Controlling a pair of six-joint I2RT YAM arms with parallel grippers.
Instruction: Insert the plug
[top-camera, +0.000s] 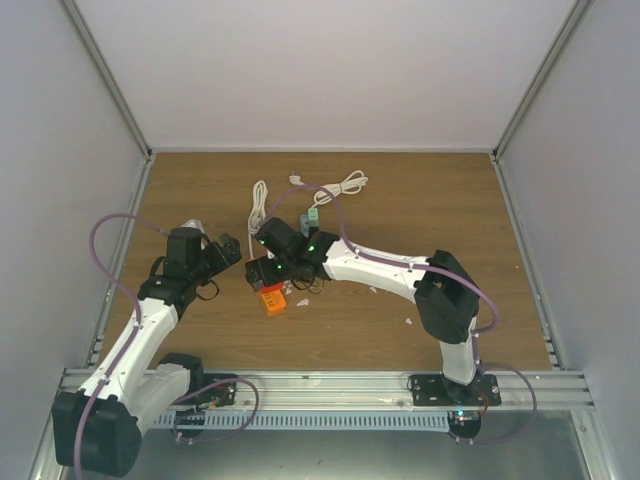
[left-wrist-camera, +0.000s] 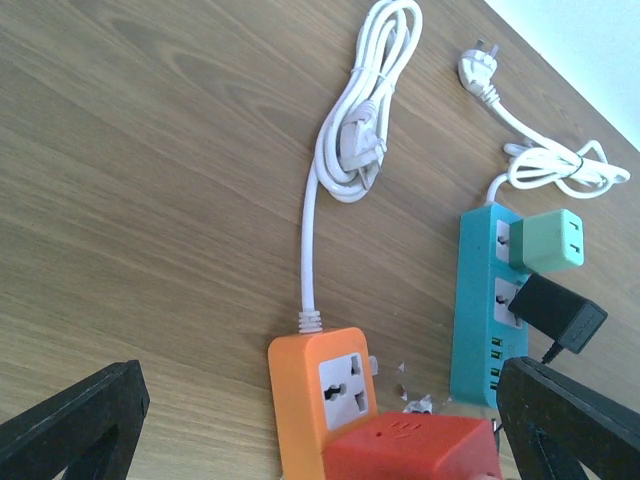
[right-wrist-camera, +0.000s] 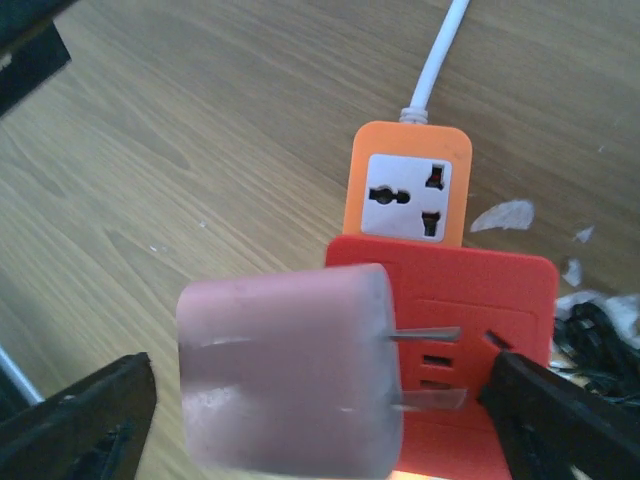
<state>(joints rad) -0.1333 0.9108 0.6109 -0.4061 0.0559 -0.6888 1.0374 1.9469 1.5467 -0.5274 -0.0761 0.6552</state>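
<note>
The black plug (left-wrist-camera: 560, 315) with its thin black wire lies against the teal power strip (left-wrist-camera: 480, 300), next to a green adapter (left-wrist-camera: 547, 242). My left gripper (left-wrist-camera: 320, 455) is open and empty above the table; in the top view it (top-camera: 232, 248) is left of the strips. My right gripper (right-wrist-camera: 320, 440) is open above the orange power strip (right-wrist-camera: 410, 190). A pink two-pronged adapter (right-wrist-camera: 290, 370) sits between its fingers and touches neither; nothing holds it. In the top view the right gripper (top-camera: 265, 268) hides the black plug.
A red block (right-wrist-camera: 470, 320) with slots sits on the orange strip's middle. Two coiled white cords (left-wrist-camera: 365, 120) (left-wrist-camera: 560, 165) with white plugs lie beyond the strips. White scraps (right-wrist-camera: 505, 213) and tangled black wire (right-wrist-camera: 600, 345) lie to the right. Enclosure walls surround the wooden table (top-camera: 430, 200).
</note>
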